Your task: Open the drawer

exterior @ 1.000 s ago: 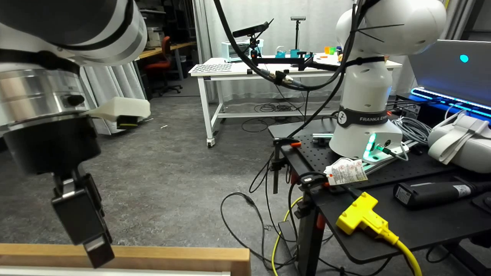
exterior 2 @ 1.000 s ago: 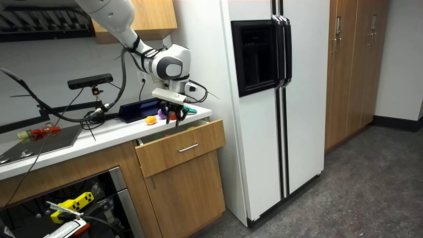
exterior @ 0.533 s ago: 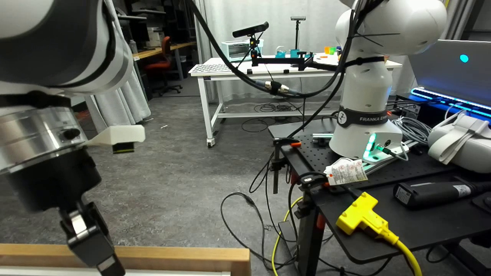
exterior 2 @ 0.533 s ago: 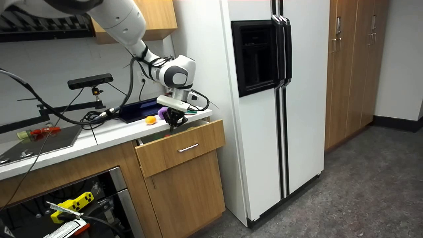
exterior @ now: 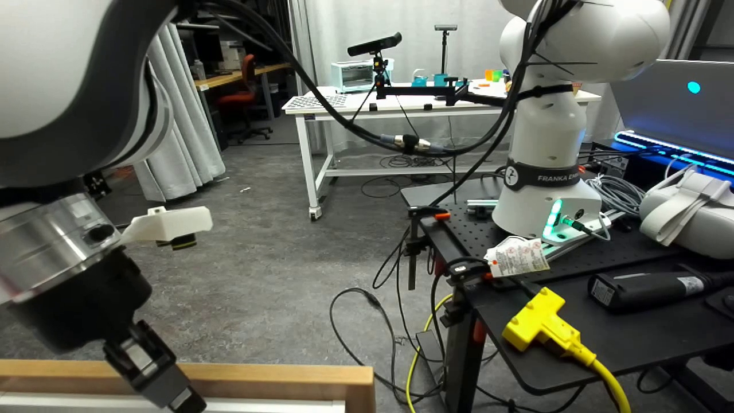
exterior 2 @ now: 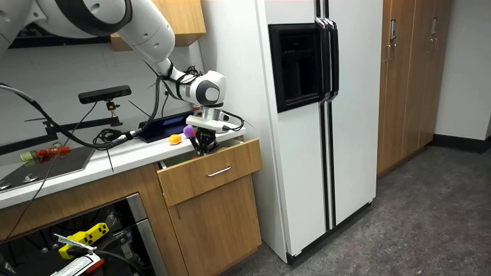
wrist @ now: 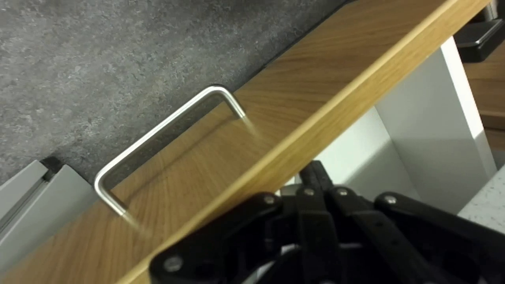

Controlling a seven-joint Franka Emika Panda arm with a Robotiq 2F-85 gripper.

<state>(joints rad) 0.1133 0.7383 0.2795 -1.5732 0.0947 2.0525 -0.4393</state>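
Note:
The drawer [exterior 2: 191, 177] stands partly pulled out below the white counter, its wooden front carrying a silver bar handle [wrist: 154, 130]. Its tan rim [wrist: 300, 148] crosses the wrist view diagonally, with the white interior to the right of it. My gripper [wrist: 315, 171] is shut, its black fingers pressed together with nothing between them. It reaches down behind the front panel, tips inside the drawer close to the panel's inner face; whether they touch it I cannot tell. In an exterior view the tilted gripper [exterior: 186, 398] overlaps the rim [exterior: 287, 374].
On the counter [exterior 2: 126, 161] lie an orange ball [exterior 2: 175, 139], a purple object [exterior 2: 189, 131] and a dark blue tray [exterior 2: 168, 126]. A tall white refrigerator [exterior 2: 245, 99] stands right beside the drawer. Something red [exterior 2: 195, 157] shows inside the drawer.
My gripper has gone from spread fingers to shut, tilted, and come down into the drawer behind its front panel. The drawer's rim has shifted very slightly outward.

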